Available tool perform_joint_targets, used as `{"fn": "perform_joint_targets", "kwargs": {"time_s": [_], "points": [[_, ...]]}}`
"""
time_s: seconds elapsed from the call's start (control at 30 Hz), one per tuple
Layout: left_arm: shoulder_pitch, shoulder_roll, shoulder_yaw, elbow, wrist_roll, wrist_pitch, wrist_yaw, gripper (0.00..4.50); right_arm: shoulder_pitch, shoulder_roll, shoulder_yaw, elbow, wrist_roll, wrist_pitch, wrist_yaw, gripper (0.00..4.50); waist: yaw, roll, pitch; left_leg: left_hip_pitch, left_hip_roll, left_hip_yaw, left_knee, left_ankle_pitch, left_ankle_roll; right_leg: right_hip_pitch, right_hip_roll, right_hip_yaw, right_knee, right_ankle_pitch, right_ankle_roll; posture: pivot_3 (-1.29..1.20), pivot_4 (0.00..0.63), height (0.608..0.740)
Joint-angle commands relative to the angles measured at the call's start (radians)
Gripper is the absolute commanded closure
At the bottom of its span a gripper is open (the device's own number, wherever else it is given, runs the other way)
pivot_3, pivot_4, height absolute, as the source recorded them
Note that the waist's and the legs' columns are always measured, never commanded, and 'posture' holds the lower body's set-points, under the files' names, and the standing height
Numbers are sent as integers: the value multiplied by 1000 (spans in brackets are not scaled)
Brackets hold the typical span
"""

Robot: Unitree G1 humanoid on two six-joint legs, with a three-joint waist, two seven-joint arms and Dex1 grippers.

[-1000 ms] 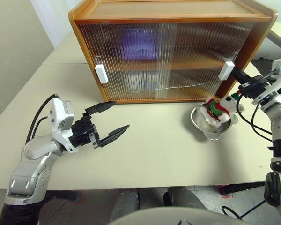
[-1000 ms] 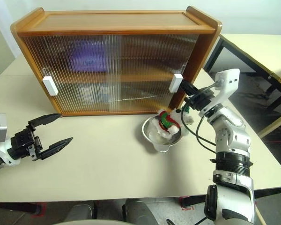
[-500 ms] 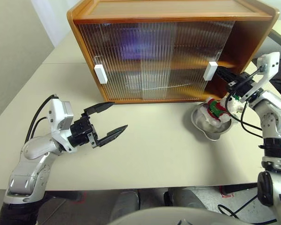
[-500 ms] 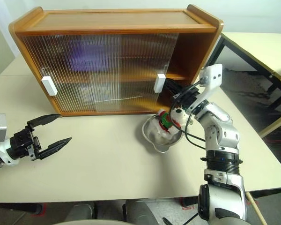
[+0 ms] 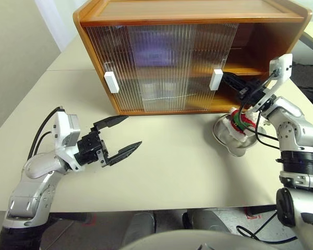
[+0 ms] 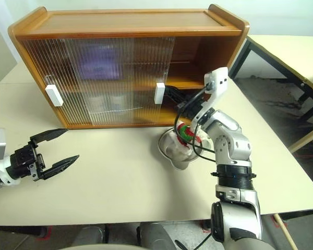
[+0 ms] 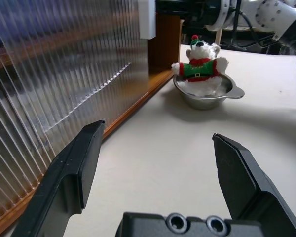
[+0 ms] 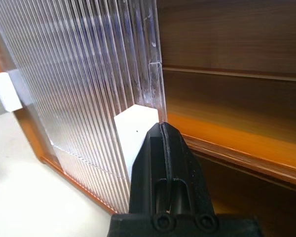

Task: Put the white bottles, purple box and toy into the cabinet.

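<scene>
The cabinet (image 5: 188, 10) stands at the back of the table. Its right sliding door is pushed partway left, so the right end stands open. My right gripper (image 5: 224, 78) is shut, with its tip against that door's white handle (image 5: 216, 79), as the right wrist view also shows with the gripper (image 8: 163, 129). The toy (image 5: 241, 121) sits in a steel bowl (image 5: 229, 140) just below that arm. The purple box (image 5: 151, 52) shows as a blur behind the ribbed doors on the upper shelf. The white bottles are hidden. My left gripper (image 5: 133, 130) hovers open over the table at the left, holding nothing.
The left door's white handle (image 5: 111, 82) sits near the cabinet's left end. A pale blur lies behind the doors on the lower shelf. Another table (image 6: 287, 52) stands off to the right. Bare tabletop lies between my left gripper and the bowl.
My right gripper has swept left with the white handle, sliding the right door left and uncovering the cabinet's right end. The left arm has stayed put.
</scene>
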Motion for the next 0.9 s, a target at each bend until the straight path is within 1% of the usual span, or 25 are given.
{"fn": "perform_joint_targets", "kwargs": {"time_s": [0.03,0.17,0.37,0.53,0.77,0.9], "points": [[9,-3,5,-27,-52,25,-9,0,-17,17,32,-26,6,19,-6,4475,1,0,0,0,0,0,0,0,0,0,0,0,0,0,0,-33,52,740],[11,-6,15,-65,-128,60,-5,0,-21,35,46,-31,7,24,-9,4475,1,0,0,0,0,0,-1,0,0,0,0,0,0,0,0,-30,52,740],[19,3,16,-95,-176,91,-7,0,-28,71,65,-47,11,37,-16,4475,1,0,0,0,0,0,-1,0,0,-1,0,0,0,0,0,-25,48,740],[-11,-24,36,-120,-244,106,34,0,-31,100,83,-66,16,51,-24,4475,2,0,0,0,0,0,-1,0,-1,-1,1,0,0,0,0,-22,51,740],[-29,-20,26,-142,-252,135,64,0,-38,142,104,-91,27,70,-34,4475,2,0,0,0,0,0,-1,1,-1,-1,1,0,0,0,0,-19,54,740],[-45,-29,33,-150,-272,144,83,0,-39,142,93,-92,26,74,-35,4475,0,0,0,1,1,1,-2,1,-2,-1,1,0,0,0,-1,-19,56,740]]}}
